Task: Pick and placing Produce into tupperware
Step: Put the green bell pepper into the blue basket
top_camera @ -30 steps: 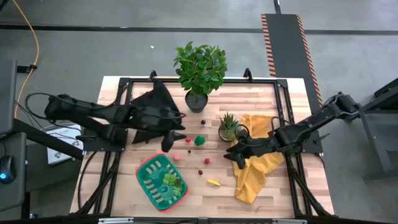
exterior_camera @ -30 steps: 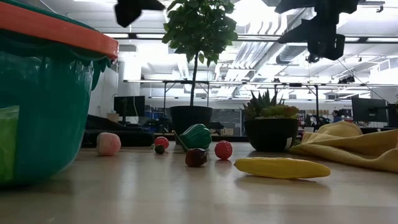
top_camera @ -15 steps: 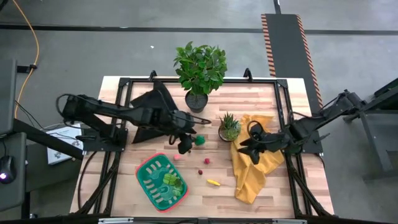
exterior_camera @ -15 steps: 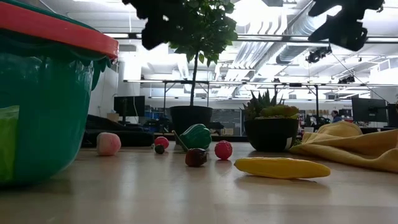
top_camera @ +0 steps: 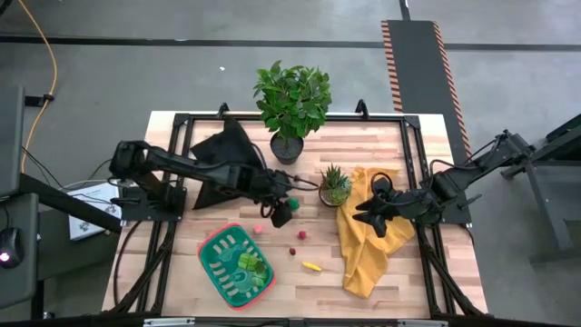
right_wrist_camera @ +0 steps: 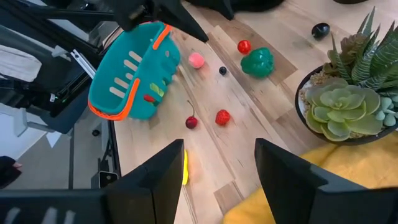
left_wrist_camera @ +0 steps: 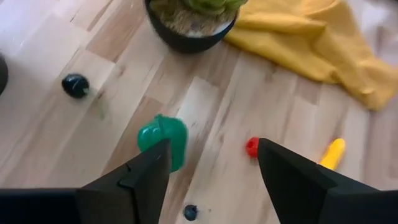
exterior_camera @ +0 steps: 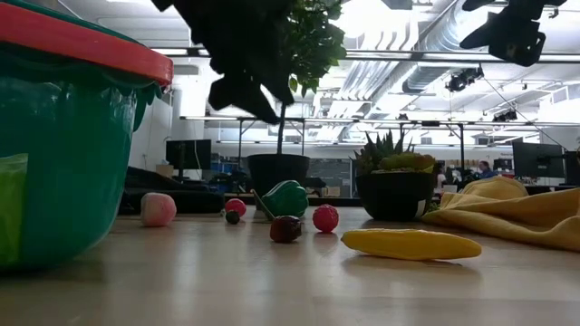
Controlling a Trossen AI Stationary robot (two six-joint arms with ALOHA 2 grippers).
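produce: small green toy pepper on light wood bench, under left end effector, jaws open, empty.
risk: a skewed descent could nudge the pepper away. right end effector open above crumpled yellow cloth.

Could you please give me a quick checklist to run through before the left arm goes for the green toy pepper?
1. Left gripper open: ok, its fingers stand apart in its wrist view.
2. Left gripper empty: ok, nothing between its fingers.
3. Green pepper free to grasp: ok, it lies alone on the table, ahead of the left gripper.
4. Container reachable: ok, it sits near the table's front edge, uncovered.
5. Right gripper out of the way: ok, it hangs over the yellow cloth, open and empty.
6. Small potted succulent clearance: ok, there is space between it and the pepper.
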